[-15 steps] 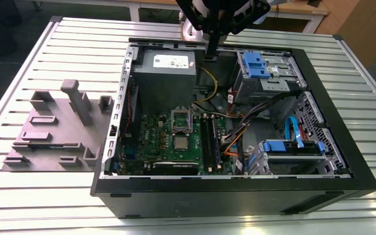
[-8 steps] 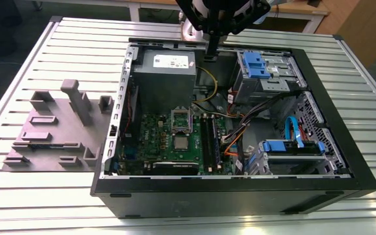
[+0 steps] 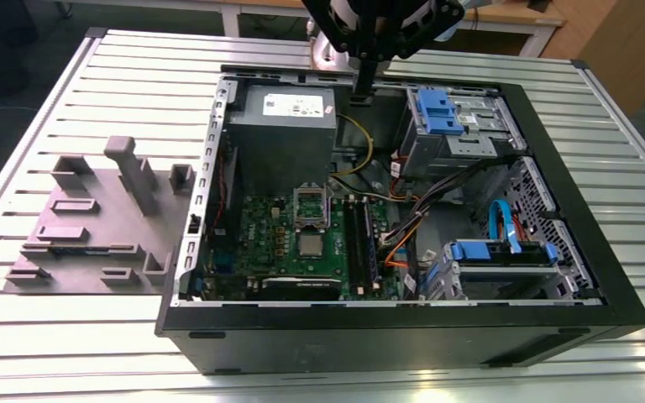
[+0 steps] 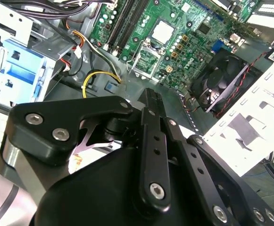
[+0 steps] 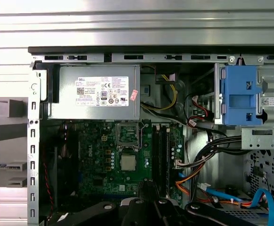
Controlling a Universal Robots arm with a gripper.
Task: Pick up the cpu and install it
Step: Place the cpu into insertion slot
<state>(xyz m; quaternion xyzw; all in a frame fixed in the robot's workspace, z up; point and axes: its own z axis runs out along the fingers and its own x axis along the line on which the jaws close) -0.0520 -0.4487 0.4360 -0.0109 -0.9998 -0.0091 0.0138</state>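
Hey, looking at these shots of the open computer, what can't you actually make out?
The cpu: whether it is seated or just resting on the motherboard; its underside is hidden in every view.
The motherboard edge nearest the claw, first wrist view: covered by the claw's black links.
The arm above the claw, exterior view: cut off by the top edge.
Whatever lies under the cable bundle, exterior view.
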